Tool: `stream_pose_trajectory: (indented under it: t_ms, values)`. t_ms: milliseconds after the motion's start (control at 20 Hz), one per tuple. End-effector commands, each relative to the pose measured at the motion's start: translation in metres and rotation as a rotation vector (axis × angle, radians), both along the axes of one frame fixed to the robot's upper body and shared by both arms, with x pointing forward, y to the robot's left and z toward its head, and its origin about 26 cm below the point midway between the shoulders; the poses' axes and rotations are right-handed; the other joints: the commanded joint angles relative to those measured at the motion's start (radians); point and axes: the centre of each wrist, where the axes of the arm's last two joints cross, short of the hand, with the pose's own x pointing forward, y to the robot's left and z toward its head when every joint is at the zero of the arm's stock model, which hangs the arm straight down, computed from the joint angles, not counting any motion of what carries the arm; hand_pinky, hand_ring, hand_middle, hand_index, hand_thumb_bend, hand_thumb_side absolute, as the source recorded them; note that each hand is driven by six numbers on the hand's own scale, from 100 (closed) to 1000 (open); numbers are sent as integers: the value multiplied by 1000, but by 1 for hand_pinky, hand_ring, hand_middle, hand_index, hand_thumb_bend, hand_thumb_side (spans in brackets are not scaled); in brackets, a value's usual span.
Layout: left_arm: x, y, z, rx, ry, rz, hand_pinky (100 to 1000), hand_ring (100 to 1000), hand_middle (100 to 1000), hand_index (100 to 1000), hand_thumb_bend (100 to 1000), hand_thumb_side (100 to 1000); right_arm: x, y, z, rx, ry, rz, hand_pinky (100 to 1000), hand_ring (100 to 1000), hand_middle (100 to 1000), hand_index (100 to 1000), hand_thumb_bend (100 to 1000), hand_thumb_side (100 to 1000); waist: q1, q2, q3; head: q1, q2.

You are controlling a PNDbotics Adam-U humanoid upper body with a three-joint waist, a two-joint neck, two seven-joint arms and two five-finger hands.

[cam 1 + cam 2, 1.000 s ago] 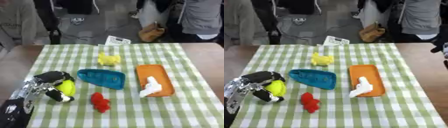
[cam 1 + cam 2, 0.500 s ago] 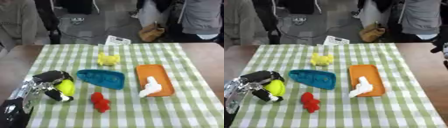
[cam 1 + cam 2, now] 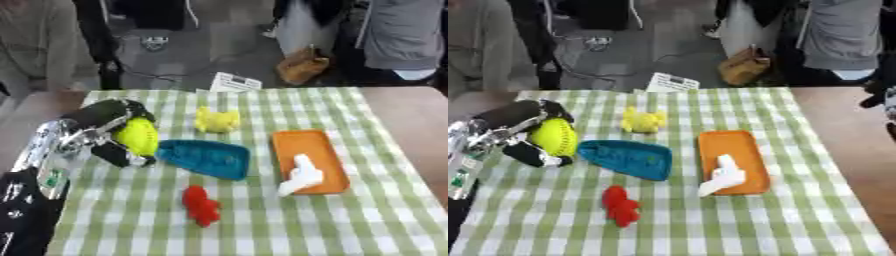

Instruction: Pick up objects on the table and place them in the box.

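Left hand: the left hand (image 3: 105,131) is curled around a yellow-green ball (image 3: 136,136), with fingers above and thumb below; the ball is carried just beside the left end of the teal tray (image 3: 206,158).
Right hand: only a dark sliver of the right hand (image 3: 881,92) is seen at the right edge of the right eye view; the state of its fingers cannot be told.
Box: the orange box (image 3: 310,156) lies on the right part of the checked tablecloth (image 3: 262,225), well apart from the carried ball.
Done: one white object (image 3: 299,176) is already lying in the box, overhanging its near left rim.
In hand: the ball is judged to be under transport; it has not yet been placed.
Left to do: a yellow toy (image 3: 217,120) and a red toy (image 3: 201,204) are still on the cloth.
Obstruction: the teal tray is lying between the ball and the box, so it is judged that it must be cleared from above.
Surroundings: a white card (image 3: 234,82) is standing at the far table edge.
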Motion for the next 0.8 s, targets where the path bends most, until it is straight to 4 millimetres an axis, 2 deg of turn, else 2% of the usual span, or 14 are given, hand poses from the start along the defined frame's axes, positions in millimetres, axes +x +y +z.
stream_pose_trajectory:
  t_ms: [50, 150, 250, 300, 350, 550, 600, 800]
  values:
    - [10, -31, 17, 4, -26, -113, 100, 294, 434, 542, 135, 125, -2, 2, 9, -14, -31, 18, 514, 581, 734, 739, 100, 679, 6, -26, -4, 1, -6]
    - [19, -55, 17, -2, -16, -184, 100, 300, 435, 551, 119, 126, -2, 3, 9, -13, -32, 23, 514, 581, 734, 739, 100, 679, 5, -26, -11, 6, -7]
    - [25, -69, 15, -1, -11, -226, 100, 301, 437, 553, 124, 124, -2, 3, 9, -13, -33, 25, 514, 581, 734, 739, 100, 679, 4, -26, -14, 6, -7]
    - [27, -78, 14, -3, -13, -245, 100, 300, 430, 545, 153, 114, -2, 4, 9, -13, -33, 28, 514, 581, 733, 739, 100, 679, 4, -26, -19, 6, -7]
    - [30, -93, 12, -7, -15, -272, 100, 300, 430, 545, 153, 114, -2, 4, 10, -13, -33, 32, 514, 581, 733, 739, 100, 679, 4, -26, -24, 4, -6]
    - [40, -137, -4, -14, -34, -337, 100, 298, 427, 547, 188, 100, -1, 6, 10, -11, -35, 45, 515, 581, 733, 739, 100, 679, 2, -24, -38, -3, -9]
    - [41, -144, -9, -8, -44, -348, 100, 306, 438, 550, 238, 100, -1, 7, 11, -11, -35, 46, 515, 581, 733, 739, 100, 679, 2, -24, -41, -3, -9]
    - [44, -167, -22, 47, -95, -399, 100, 311, 444, 550, 274, 100, -1, 7, 11, -10, -36, 51, 515, 580, 733, 739, 100, 679, 2, -25, -49, -5, -13]
